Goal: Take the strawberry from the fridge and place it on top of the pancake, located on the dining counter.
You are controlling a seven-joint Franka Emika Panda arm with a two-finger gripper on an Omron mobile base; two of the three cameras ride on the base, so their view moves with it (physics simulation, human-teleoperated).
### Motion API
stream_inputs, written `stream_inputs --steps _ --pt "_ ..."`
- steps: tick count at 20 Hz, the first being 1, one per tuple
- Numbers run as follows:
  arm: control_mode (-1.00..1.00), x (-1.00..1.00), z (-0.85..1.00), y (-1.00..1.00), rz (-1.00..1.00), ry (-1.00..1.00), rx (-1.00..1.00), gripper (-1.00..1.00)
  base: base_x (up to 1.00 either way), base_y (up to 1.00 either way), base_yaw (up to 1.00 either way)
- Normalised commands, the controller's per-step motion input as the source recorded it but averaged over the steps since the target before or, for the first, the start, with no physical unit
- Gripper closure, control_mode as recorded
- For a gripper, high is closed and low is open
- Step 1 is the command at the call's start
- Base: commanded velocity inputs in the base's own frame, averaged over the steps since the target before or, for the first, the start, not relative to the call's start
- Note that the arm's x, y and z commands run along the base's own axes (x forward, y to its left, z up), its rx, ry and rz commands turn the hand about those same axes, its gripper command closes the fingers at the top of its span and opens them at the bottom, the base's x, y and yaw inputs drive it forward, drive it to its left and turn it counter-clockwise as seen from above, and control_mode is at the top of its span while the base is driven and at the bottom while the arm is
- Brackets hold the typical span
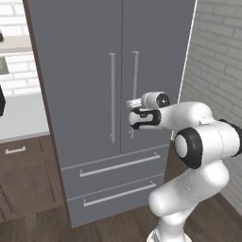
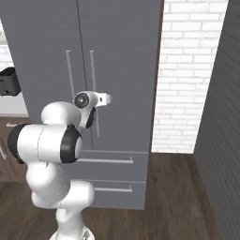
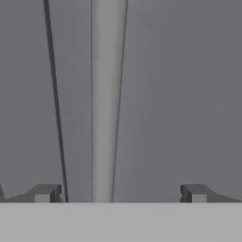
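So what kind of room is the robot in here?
Most likely a home kitchen. A tall grey French-door fridge with its doors shut stands ahead, brown wooden cabinets under a pale counter run to its left, and the walls are white brick.

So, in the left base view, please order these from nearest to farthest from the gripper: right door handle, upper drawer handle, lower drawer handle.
From the gripper:
1. Right door handle, directly at the gripper, on the fridge.
2. Upper drawer handle, below.
3. Lower drawer handle, lowest, near the floor.
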Motion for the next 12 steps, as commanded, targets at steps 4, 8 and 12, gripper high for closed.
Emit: stream_inputs --steps 4,8,12 --pt "-1.00 0.61 -0.29 0.00 -0.01 0.00 0.01 -1.00 0.00 0.00 0.00" --pt "-1.00 0.61 -0.24 0.06 0.00 0.00 0.00 -1.00 0.00 0.00 0.00" --pt "-1.00 0.54 -0.25 0.08 0.00 0.00 0.00 -1.00 0.00 0.00 0.00"
